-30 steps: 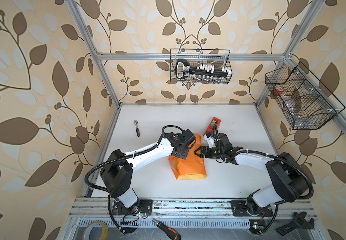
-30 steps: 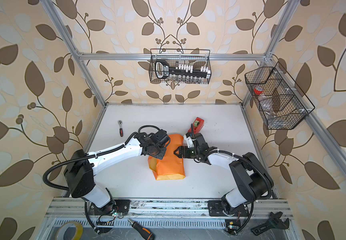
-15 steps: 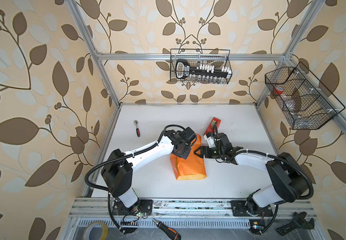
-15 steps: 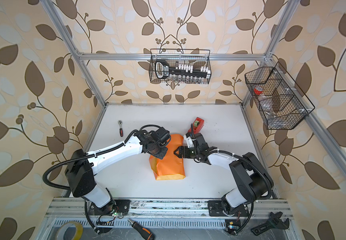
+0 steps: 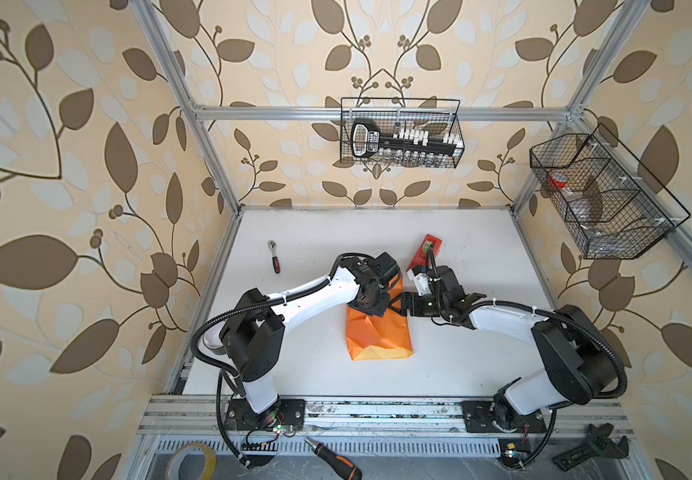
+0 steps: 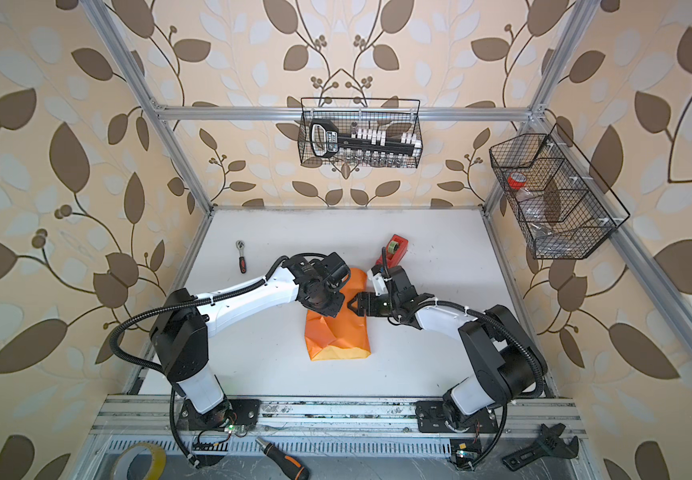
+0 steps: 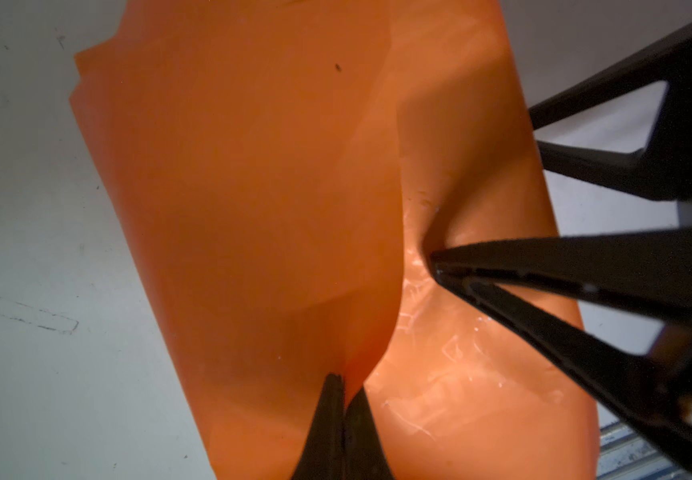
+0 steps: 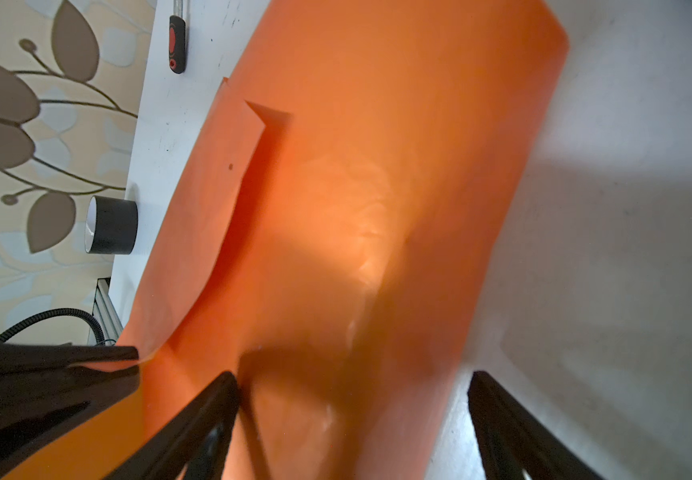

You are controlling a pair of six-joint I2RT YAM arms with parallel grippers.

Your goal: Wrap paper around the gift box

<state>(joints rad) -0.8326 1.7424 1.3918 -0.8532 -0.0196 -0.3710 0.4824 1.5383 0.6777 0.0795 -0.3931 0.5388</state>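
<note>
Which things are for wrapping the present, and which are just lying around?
For the job: orange paper, pinched by the shut left gripper; open right gripper touching it; red tape dispenser, probably. Gift box: not in view.
Lying about: ratchet, screwdriver, tape roll, spanner, wire baskets.

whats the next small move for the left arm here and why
Probably lay the pinched flap down flat: the left gripper is shut on a raised edge of the paper, while the open right gripper presses one finger on the sheet.
</note>
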